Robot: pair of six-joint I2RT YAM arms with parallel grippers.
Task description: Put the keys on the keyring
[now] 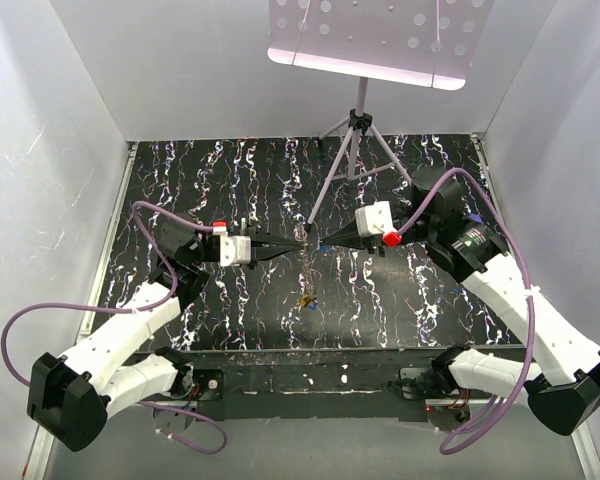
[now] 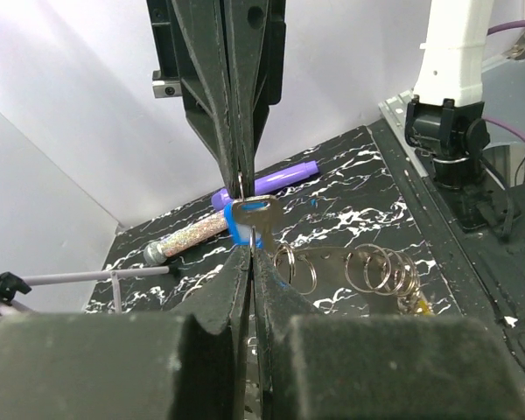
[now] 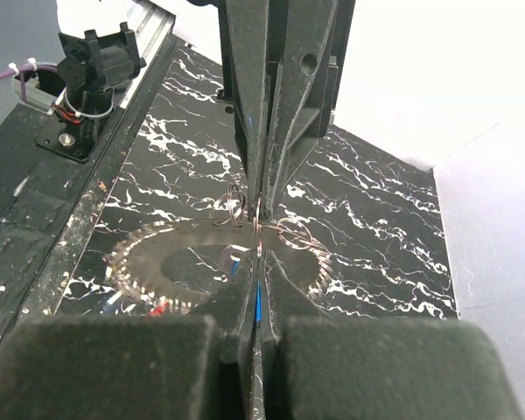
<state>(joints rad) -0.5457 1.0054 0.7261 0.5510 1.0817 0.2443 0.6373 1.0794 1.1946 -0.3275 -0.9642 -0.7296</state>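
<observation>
Mid-frame, top view: left gripper [image 1: 300, 243] pinches keyring; right gripper [image 1: 322, 243] pressed shut on blue key, tip near it. Keyring [image 1: 305, 299] hangs toward lower centre.

No text, label or number can be read on anything here.

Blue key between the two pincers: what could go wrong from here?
The tiny blue-headed key is held only at the very tips of the right pincer, close to the left pincer, above the table; a slight slip could drop it. The loose wire rings beside it could snag on a tip.
</observation>
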